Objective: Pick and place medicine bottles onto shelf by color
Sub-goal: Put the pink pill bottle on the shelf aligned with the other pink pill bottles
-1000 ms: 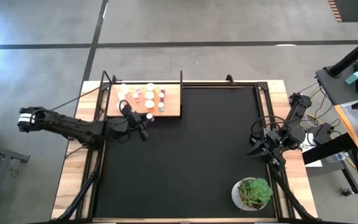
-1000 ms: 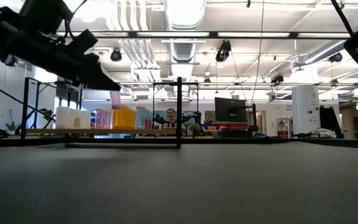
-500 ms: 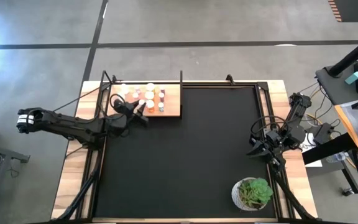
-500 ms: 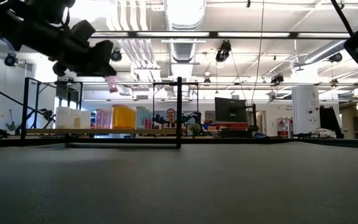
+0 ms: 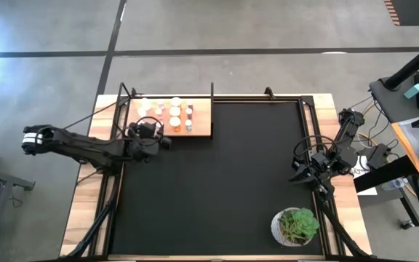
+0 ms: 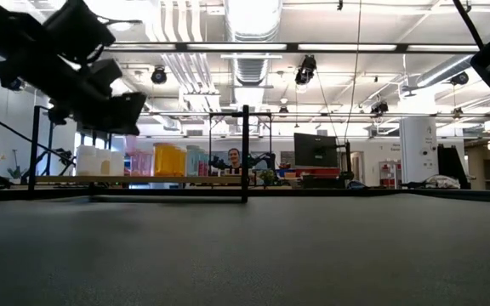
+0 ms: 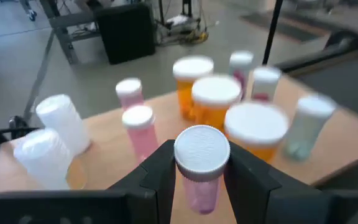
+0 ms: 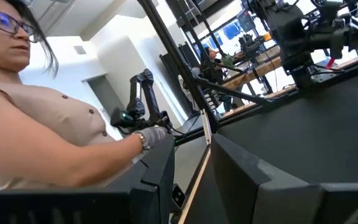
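The light-wood shelf (image 5: 198, 125) stands at the far left of the black mat (image 5: 209, 182). Several medicine bottles stand on it: white ones (image 7: 58, 121), pink ones (image 7: 138, 127) and orange ones with white caps (image 7: 213, 102). My left gripper (image 5: 156, 135) hovers at the shelf's near left corner, shut on a pink bottle with a white cap (image 7: 202, 152). In the low view the left gripper (image 6: 113, 110) hangs above the row of bottles (image 6: 168, 160). My right gripper (image 5: 302, 175) waits partly open at the mat's right edge, touching nothing. My left gripper pinches the pink bottle between its two fingers (image 7: 160, 171) on the pink body just under the white cap (image 7: 199, 190). The fingers reach slanting slightly down toward the shelf's far side. The bottle is lifted clear of the shelf, its cap turned back toward the wrist.
A green plant in a white pot (image 5: 295, 225) stands at the mat's near right corner. Thin black posts (image 6: 245, 153) rise at the shelf's corners. A person (image 8: 48, 130) shows beyond the table in the right wrist view.
My left gripper has carried the pink bottle from just off the shelf's near edge up and toward the table's left. It has rolled and tipped from pointing down to nearly level. In the low view the bottle, which hung below the fingers, is now hidden by the gripper.
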